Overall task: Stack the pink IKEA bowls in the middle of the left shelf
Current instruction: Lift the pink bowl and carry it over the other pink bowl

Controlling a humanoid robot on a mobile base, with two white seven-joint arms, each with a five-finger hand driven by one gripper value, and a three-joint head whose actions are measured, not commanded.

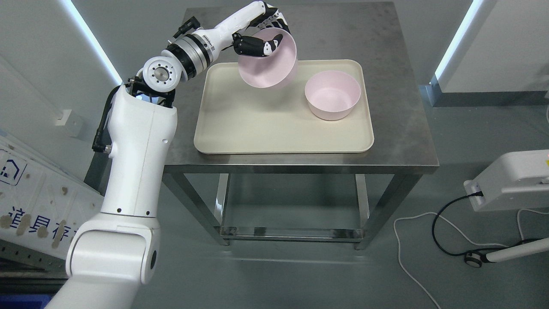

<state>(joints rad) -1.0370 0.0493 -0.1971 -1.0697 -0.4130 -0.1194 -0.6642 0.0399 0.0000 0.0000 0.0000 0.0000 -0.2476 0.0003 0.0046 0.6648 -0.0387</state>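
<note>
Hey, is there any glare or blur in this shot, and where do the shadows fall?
Head view: sharp throughout; bright light strips glare at both upper corners; soft sheen on the steel table; the lifted bowl in the left hand casts only a faint shadow on the tray.

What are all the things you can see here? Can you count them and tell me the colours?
held bowl: 1, pink, tilted in the air above the tray's far left part
second bowl: 1, pink, upright on the tray's right side
tray: 1, cream, on the table
table: 1, grey metal, centre
cables: black and white, on the floor at right
white machine: 1, right edge
left hand: 1, white and black, gripping the held bowl's rim
</note>
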